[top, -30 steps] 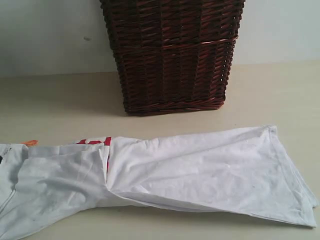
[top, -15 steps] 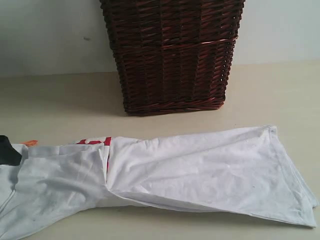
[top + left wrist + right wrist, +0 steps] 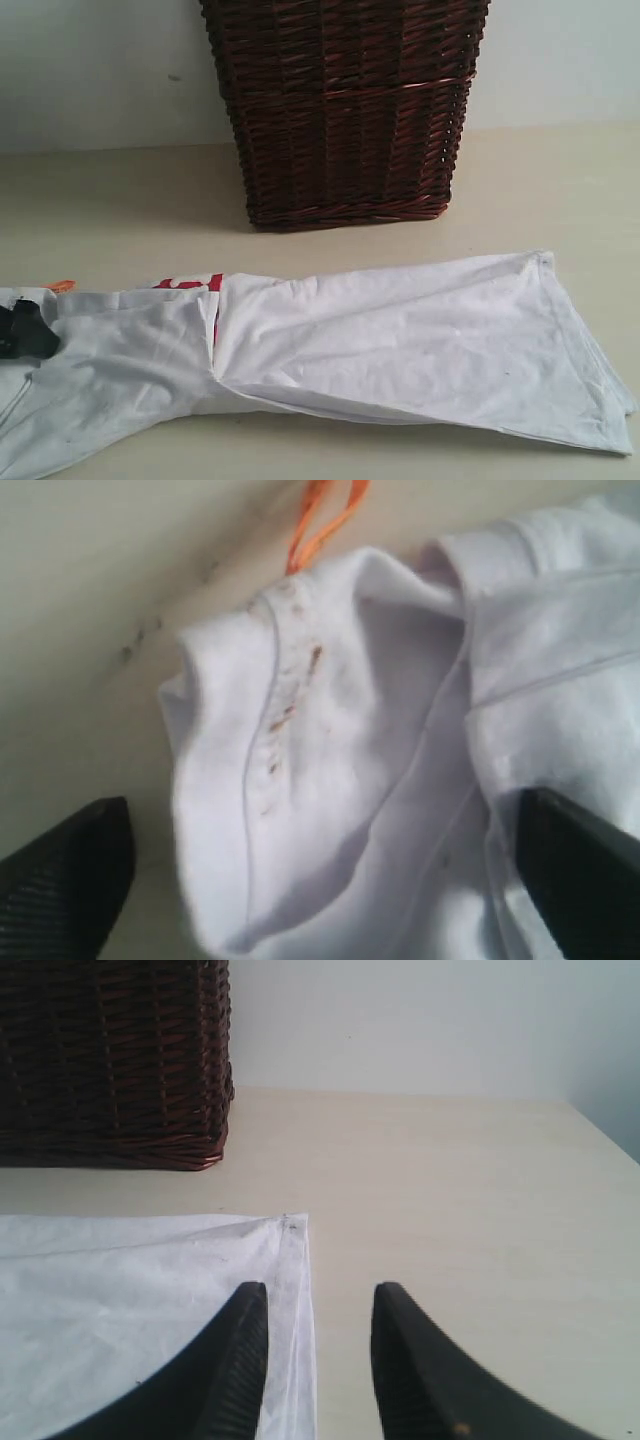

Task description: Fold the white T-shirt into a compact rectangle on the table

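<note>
White T-shirt [image 3: 380, 340] lies folded in a long strip across table [image 3: 120, 210], near wicker basket [image 3: 345, 110] at the back edge. Left gripper [image 3: 320, 880]: jaws wide apart over bunched fabric by orange tag [image 3: 320, 520]. Right gripper [image 3: 315, 1360]: jaws parted, empty, over the shirt's hem.

The table [image 3: 120, 200] I work at is a pale cream. A white T-shirt [image 3: 400, 340] lies across it in a long wrinkled band, and a dark brown wicker basket [image 3: 345, 110] stands behind the shirt.

Rumpled white T-shirt [image 3: 400, 335] across beige table [image 3: 120, 200]
</note>
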